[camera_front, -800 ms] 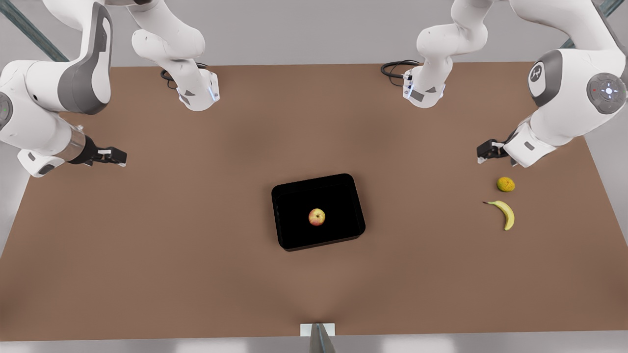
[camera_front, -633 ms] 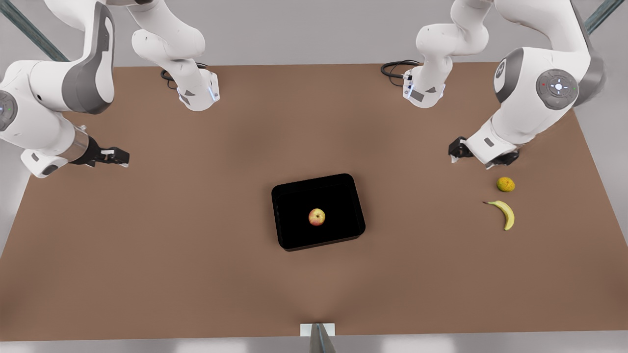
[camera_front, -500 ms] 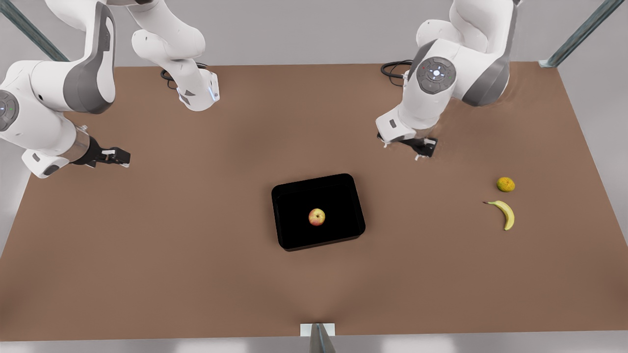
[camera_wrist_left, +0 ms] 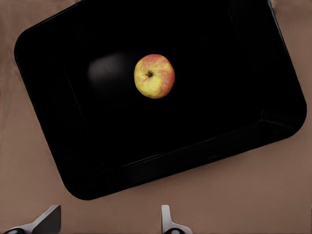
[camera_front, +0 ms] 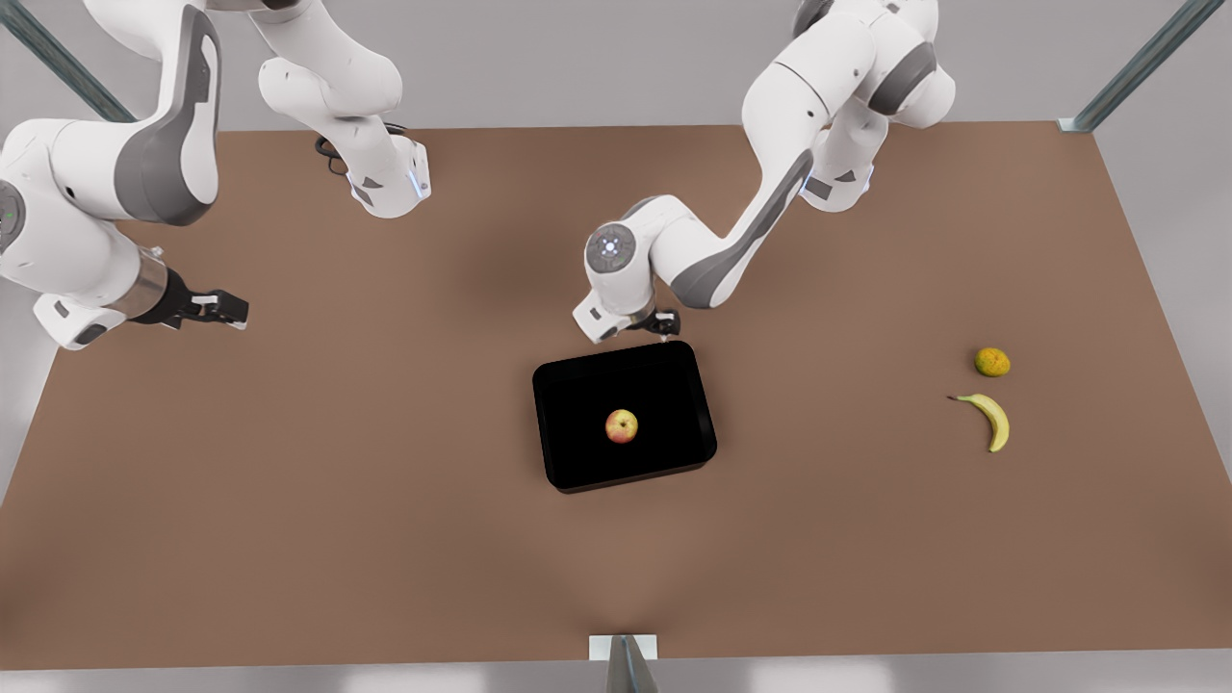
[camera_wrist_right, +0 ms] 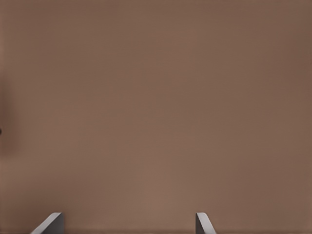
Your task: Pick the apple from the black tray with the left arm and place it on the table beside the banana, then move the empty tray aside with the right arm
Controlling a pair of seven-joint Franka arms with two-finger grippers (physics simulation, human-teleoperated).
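The red-and-yellow apple [camera_front: 622, 425] [camera_wrist_left: 154, 76] lies near the middle of the black tray [camera_front: 674, 404] [camera_wrist_left: 219, 97], which rests at the centre of the brown table [camera_front: 385, 520]. My left gripper [camera_front: 664, 325] [camera_wrist_left: 107, 225] hovers just past the tray's far rim, open, with nothing between its fingers. The banana [camera_front: 991, 420] lies on the table at the front view's right. My right gripper [camera_front: 231, 310] [camera_wrist_right: 126, 225] waits open over bare table at the front view's left.
A bumpy yellow-green fruit [camera_front: 991, 362] sits just behind the banana. Both arm bases [camera_front: 390, 183] [camera_front: 833, 188] stand at the table's far edge. A small white-and-grey mount [camera_front: 624, 654] sits at the near edge.
The left arm has swung from beside the bumpy fruit across toward the front view's left, ending at the tray's far rim. The right arm has barely shifted.
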